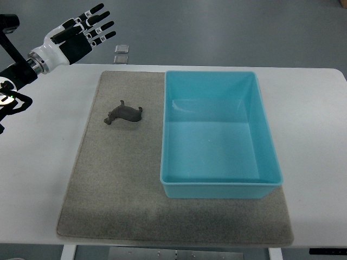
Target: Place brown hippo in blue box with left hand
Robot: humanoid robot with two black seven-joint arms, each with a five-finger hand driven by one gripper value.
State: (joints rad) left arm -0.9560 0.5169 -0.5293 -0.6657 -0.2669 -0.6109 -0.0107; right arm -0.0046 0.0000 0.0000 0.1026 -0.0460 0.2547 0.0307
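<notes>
A small brown hippo point(124, 114) lies on the grey mat point(119, 184), just left of the blue box point(217, 187). The box is an open rectangular tub with nothing inside. My left hand point(87, 30) hovers at the upper left, beyond the table's far edge, well away from the hippo. Its black fingers are spread and hold nothing. The right arm does not show.
The mat lies on a white table point(314, 124). Two small grey square tiles point(121, 53) lie on the floor past the table's far edge. Part of my dark body point(10, 103) shows at the left edge.
</notes>
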